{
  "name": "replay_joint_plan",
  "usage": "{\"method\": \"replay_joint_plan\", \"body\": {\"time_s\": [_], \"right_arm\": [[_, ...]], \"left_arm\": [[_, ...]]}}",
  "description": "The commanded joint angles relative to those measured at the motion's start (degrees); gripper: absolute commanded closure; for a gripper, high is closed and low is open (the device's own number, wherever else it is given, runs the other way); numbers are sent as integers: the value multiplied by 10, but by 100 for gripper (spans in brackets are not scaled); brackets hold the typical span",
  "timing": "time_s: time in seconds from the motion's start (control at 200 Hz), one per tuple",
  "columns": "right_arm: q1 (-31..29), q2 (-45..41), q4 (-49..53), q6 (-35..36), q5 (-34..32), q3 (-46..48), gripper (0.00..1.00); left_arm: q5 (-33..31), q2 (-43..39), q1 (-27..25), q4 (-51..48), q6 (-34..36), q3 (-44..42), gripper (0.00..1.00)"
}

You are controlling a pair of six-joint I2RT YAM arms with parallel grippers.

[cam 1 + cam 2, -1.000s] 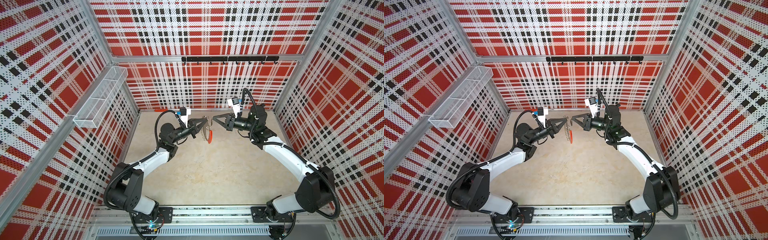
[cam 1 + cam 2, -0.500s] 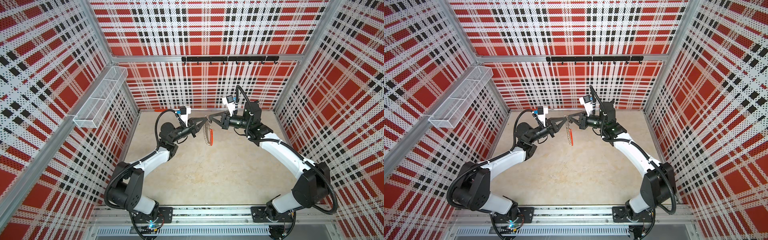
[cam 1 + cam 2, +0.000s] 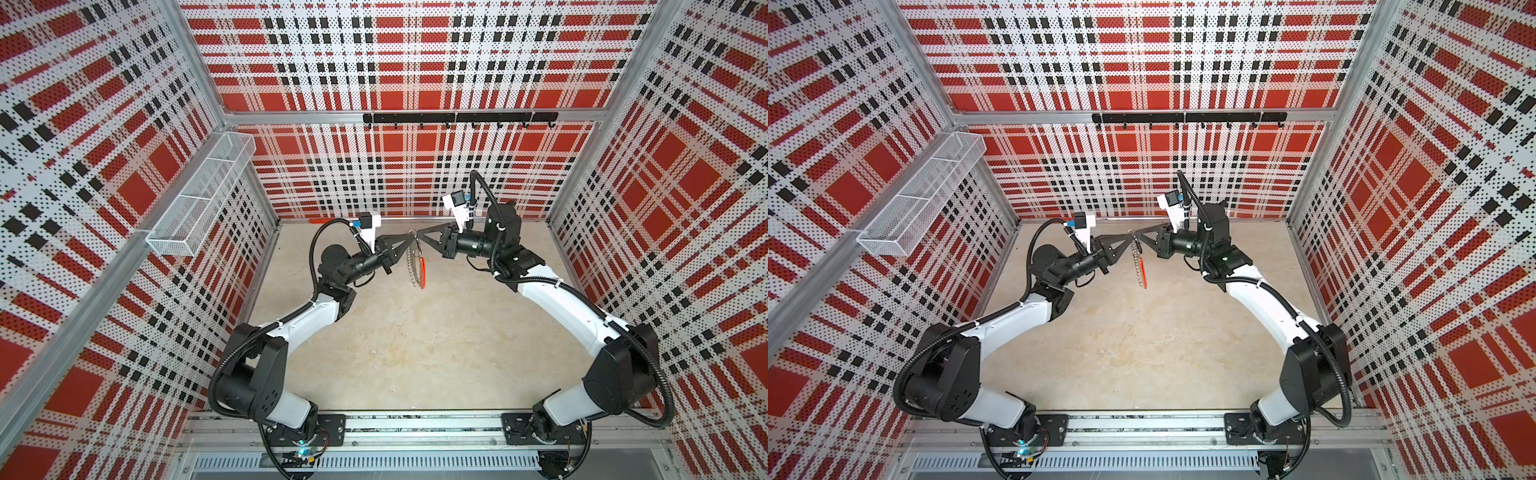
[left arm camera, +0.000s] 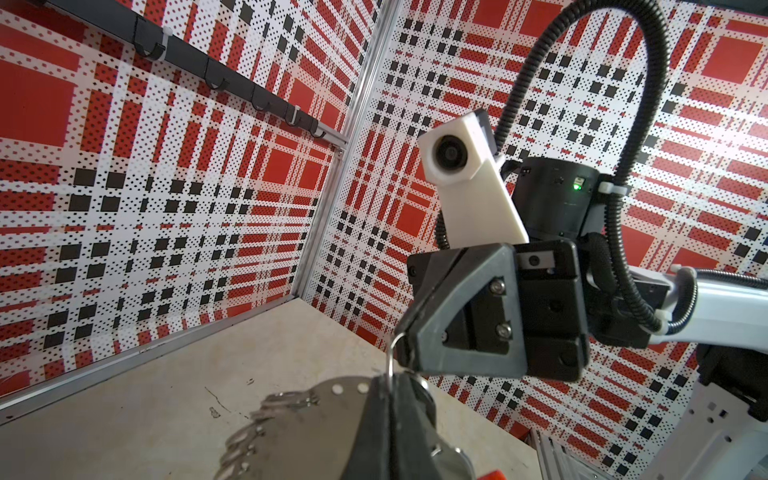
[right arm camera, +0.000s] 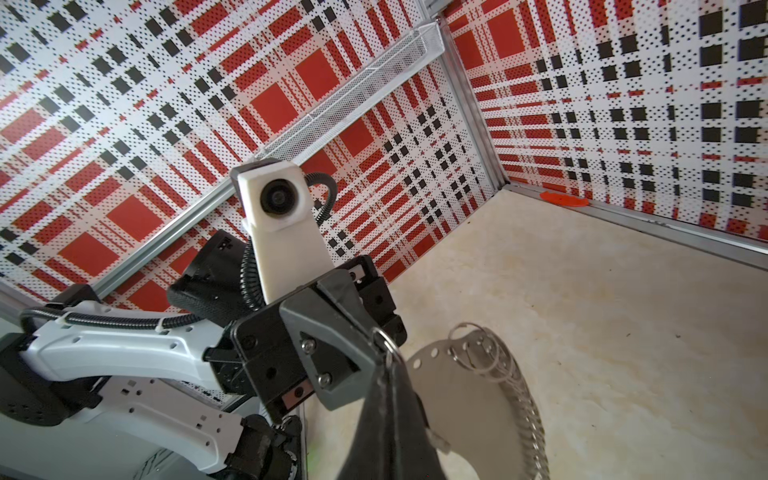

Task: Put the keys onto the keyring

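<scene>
The keyring (image 3: 412, 259) hangs above the back of the table, a metal plate (image 5: 457, 399) edged with several split rings and a red-orange segment (image 3: 422, 272). My left gripper (image 3: 409, 240) is shut on its upper edge (image 4: 316, 415). My right gripper (image 3: 418, 237) is shut too, its tips touching the left tips, with a thin wire ring (image 5: 382, 337) standing up between them. Of the keys, a small dark piece shows, hanging below the right fingertips. In the left wrist view the right gripper (image 4: 401, 338) sits just above my left gripper (image 4: 390, 384).
A lone red-orange strip (image 3: 320, 220) lies at the foot of the back wall. A white mesh basket (image 3: 199, 199) is mounted on the left wall and a black hook rail (image 3: 457, 118) on the back wall. Both arms arch over the beige table (image 3: 415, 353).
My right gripper has moved left until its tips meet the left gripper's tips at the top of the keyring. The hanging keyring has turned more edge-on. The left arm has barely moved.
</scene>
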State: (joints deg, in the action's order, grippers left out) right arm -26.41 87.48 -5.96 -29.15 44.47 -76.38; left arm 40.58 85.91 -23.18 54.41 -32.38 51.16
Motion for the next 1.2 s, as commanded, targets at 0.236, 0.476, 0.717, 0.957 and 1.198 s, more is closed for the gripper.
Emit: {"method": "replay_joint_plan", "body": {"time_s": [0.236,0.476,0.717,0.957,1.198], "right_arm": [[-4,5,-9,11,-3,-28,100],[-4,9,2,4,-35,-22,100],[5,-6,-9,-17,-65,18,100],[6,-12,-8,-21,-77,37,100],[8,1,-19,-73,-22,41,100]], "left_arm": [[23,3,0,30,-7,25,100],[21,-5,1,31,2,24,100],[17,-15,2,47,12,20,100],[18,-16,2,64,8,19,100],[8,-20,0,124,21,-8,100]]}}
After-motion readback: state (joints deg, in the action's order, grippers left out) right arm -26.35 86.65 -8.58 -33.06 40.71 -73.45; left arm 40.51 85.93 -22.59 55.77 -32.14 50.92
